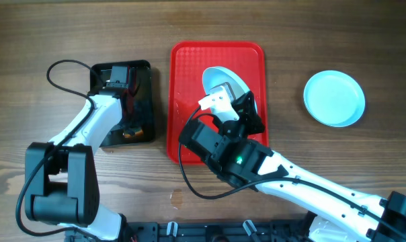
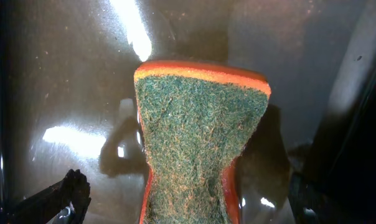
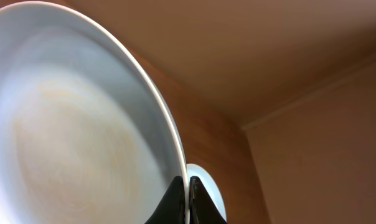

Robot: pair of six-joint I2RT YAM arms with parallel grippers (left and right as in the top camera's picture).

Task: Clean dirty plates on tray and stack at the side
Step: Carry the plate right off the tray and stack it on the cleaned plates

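Above the red tray, my right gripper is pinched tight on the rim of a pale light-blue plate. I hold the plate tilted on edge over the tray's middle, and its hollow face shows a faint creamy film; I cannot tell whether its lower edge touches the tray. Past its rim, a second plate lies flat on the wooden table, well apart from the tray on my right. Over the small black tray, just beside the red one on my left, my left gripper hangs with its fingers spread either side of an orange sponge. The sponge's green scouring face is up. It lies on the black tray's wet, glossy floor, and the fingers look clear of it.
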